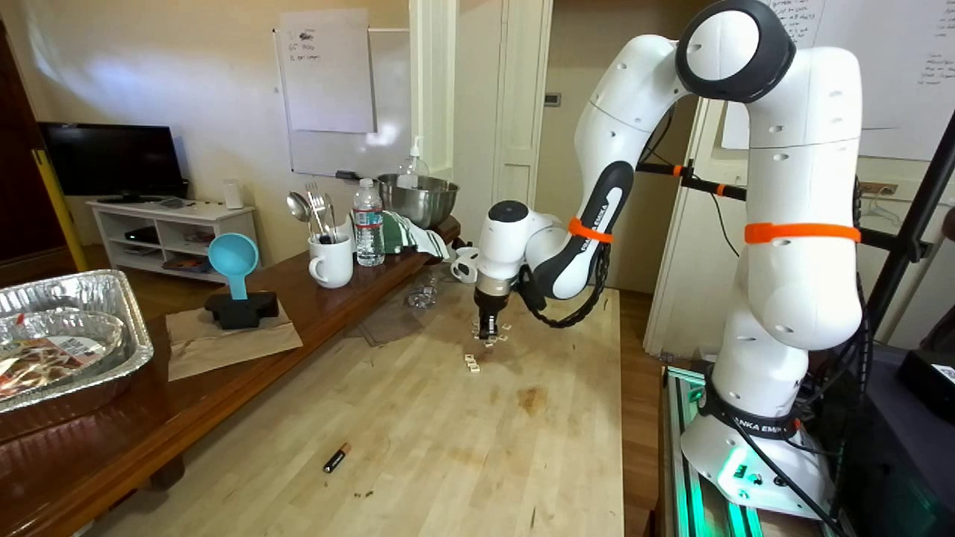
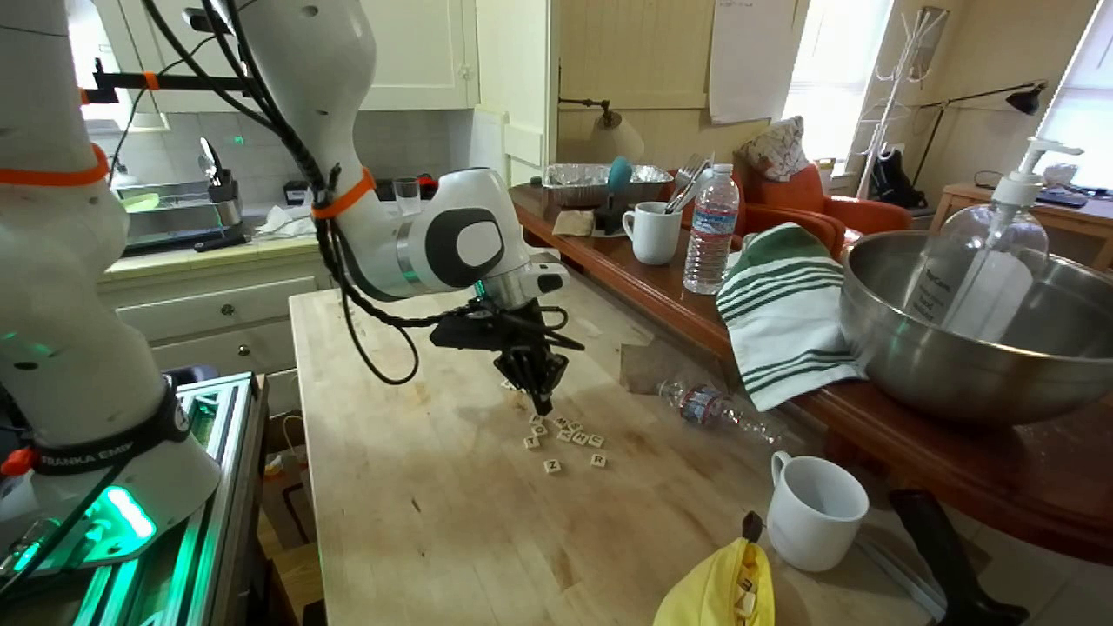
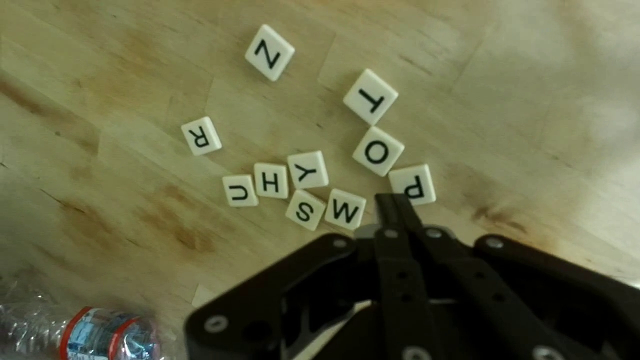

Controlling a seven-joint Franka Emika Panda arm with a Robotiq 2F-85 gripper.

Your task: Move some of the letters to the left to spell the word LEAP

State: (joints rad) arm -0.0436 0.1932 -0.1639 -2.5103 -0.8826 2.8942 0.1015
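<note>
Pale letter tiles lie flat on the wooden table. In the wrist view several show: a Z, a T, an O, an R, a Y, a W and a P, with U, H and S beside the Y and W. My gripper has its fingertips together with nothing visible between them. They overlap the P tile's lower left corner in view; contact cannot be told. In both exterior views the gripper points down among the tiles. A separate tile group lies apart.
A crumpled plastic bottle lies near the raised wooden ledge. A white mug and a yellow pouch stand on the table. A battery lies on the table in an exterior view.
</note>
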